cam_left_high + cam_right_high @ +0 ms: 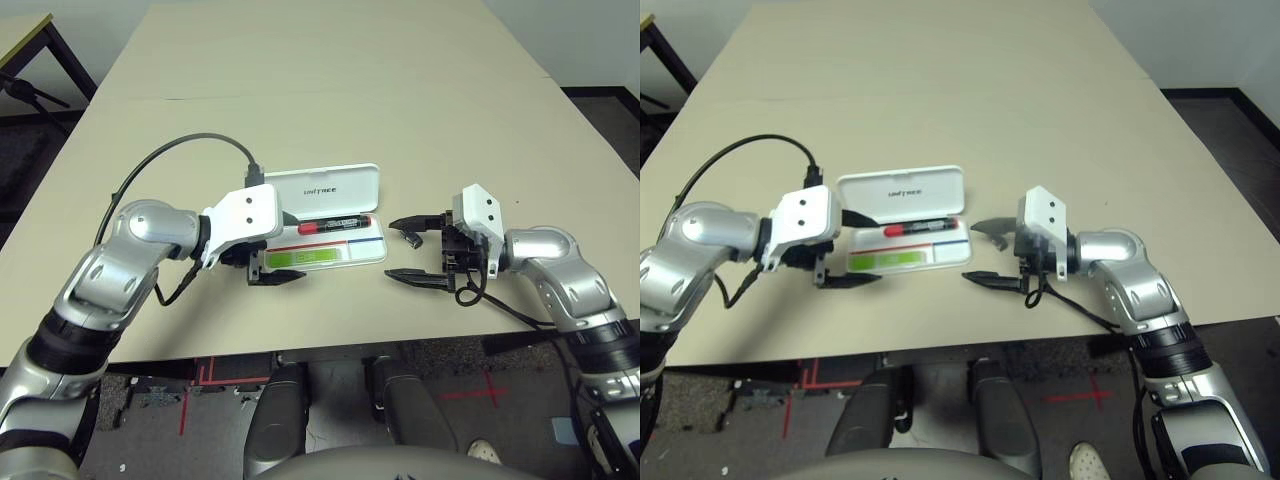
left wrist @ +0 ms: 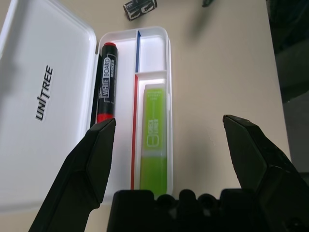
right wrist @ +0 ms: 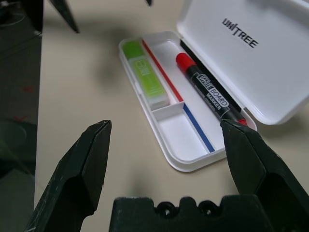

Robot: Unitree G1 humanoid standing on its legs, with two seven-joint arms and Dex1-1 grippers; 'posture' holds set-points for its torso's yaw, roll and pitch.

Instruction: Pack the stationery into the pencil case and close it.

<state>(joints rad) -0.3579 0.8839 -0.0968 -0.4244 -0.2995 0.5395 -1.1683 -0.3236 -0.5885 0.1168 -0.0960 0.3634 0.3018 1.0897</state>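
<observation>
Apparently, the lime-green plastic highlighter (image 2: 153, 121) and red-capped black marker (image 1: 345, 224) lay in separate troughs to fit the open white plastic case (image 1: 350, 180), the small dark piece (image 1: 412, 240) waiting at its three o'clock, the black-fingered left gripper (image 1: 299, 247) and right gripper (image 1: 390, 249) spread empty.

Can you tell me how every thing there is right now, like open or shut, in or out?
Pencil case: lid open, not full.
Whiteboard marker: capped, in the case's long compartment.
Green highlighter: in its own compartment.
Small square compartment: empty.
Small black piece: out, on the table.
Left gripper: open, holding nothing.
Right gripper: open, holding nothing.
</observation>
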